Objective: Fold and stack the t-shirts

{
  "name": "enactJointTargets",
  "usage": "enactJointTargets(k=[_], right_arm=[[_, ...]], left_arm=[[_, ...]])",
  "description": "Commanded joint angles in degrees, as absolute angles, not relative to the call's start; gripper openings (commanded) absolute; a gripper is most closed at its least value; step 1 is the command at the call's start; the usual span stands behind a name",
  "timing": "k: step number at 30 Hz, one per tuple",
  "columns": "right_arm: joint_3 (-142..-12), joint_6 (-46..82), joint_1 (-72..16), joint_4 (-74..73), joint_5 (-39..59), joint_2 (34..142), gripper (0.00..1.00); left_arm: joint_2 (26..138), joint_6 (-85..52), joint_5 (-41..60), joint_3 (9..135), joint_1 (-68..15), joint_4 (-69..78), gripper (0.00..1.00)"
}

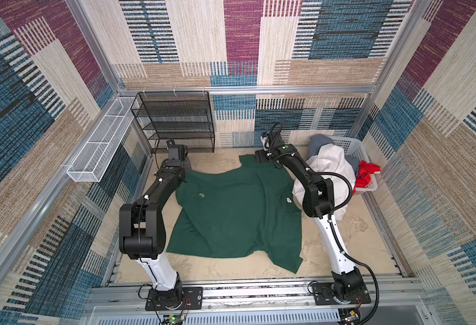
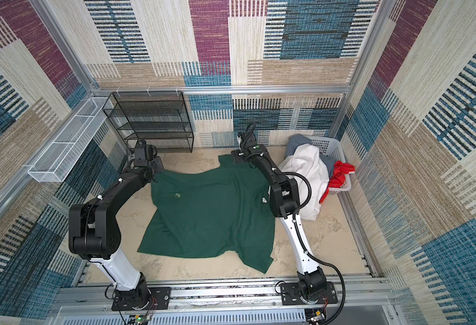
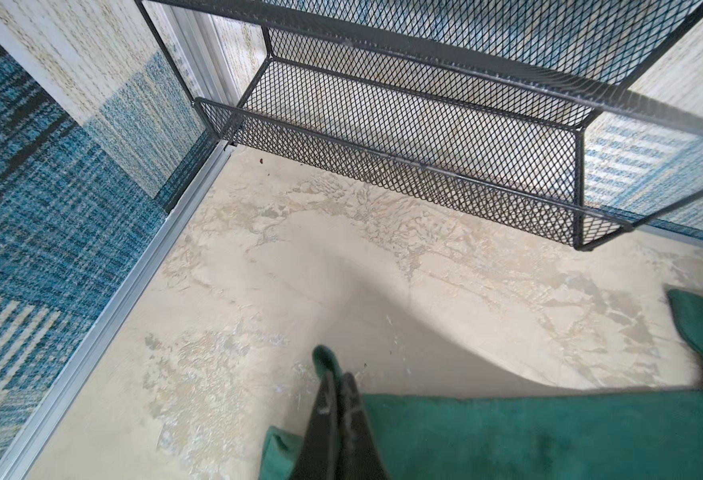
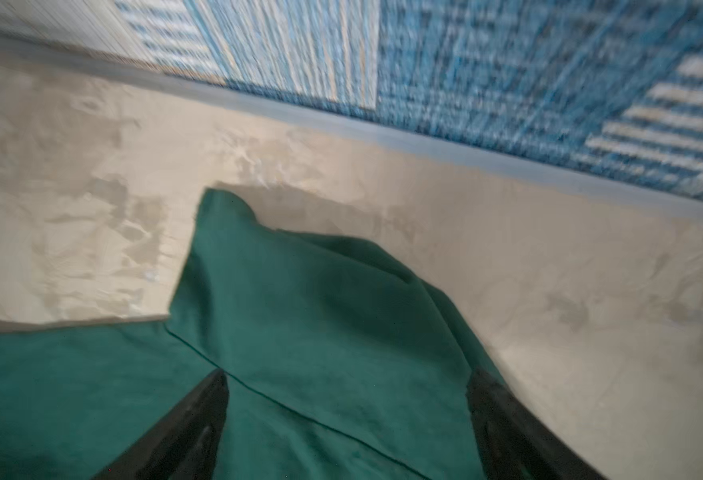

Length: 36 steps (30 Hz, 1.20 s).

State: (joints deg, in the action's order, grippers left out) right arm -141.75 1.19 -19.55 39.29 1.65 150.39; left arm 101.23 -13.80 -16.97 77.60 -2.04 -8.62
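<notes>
A robot test cell in a lab. Walled with patterned carpet tiles set in a bare aluminium frame. Left arm and right arm bolted to a metal rail, with an exposed circuit board below. Dressed with household props: black mesh shelf, white wire tray, plastic basket, on a mottled beige tabletop.

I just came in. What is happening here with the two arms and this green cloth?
Two robot arms are spreading a dark green t-shirt flat on the table; it is not yet folded. The left gripper is shut on its far left edge. The right gripper is open over the far corner and holds nothing. A white t-shirt, a grey t-shirt and a red t-shirt are piled in the basket.
</notes>
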Motion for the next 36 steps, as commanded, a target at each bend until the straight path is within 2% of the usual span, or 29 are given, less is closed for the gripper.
enactJointTargets(k=[1, 6, 13, 20, 25, 27, 32, 36], right_arm=[[-139.66, -0.7, -19.18, 33.77, -0.66, 149.75, 0.91], [-145.07, -0.88, -18.16, 36.38, -0.2, 154.88, 0.87], [-144.36, -2.51, -17.62, 33.33, 3.33, 155.81, 0.85], [-143.94, -3.16, -17.39, 31.77, 6.25, 156.6, 0.57], [-144.16, -4.19, -17.15, 31.22, 6.1, 156.76, 0.26], [-144.1, -4.57, -17.14, 30.78, 4.94, 156.15, 0.16], [-142.46, -4.69, -17.14, 28.64, 0.37, 152.99, 0.04], [-138.74, -6.28, -17.14, 26.52, -3.8, 148.74, 0.01]], left_arm=[[100.9, -14.5, -14.85, 77.3, -2.02, -6.05, 0.0], [101.16, -14.86, -13.3, 77.17, -2.07, -5.59, 0.0], [101.68, -13.98, -13.82, 77.43, -2.1, -5.78, 0.0], [102.82, -13.59, -13.8, 78.2, -2.02, -6.14, 0.0], [104.03, -13.71, -13.36, 78.91, -1.85, -6.39, 0.0], [104.79, -14.14, -13.54, 79.82, -1.61, -7.17, 0.0], [108.28, -15.47, -12.82, 85.3, -0.81, -10.16, 0.0], [112.27, -13.95, -13.84, 91.49, -0.53, -13.15, 0.0]])
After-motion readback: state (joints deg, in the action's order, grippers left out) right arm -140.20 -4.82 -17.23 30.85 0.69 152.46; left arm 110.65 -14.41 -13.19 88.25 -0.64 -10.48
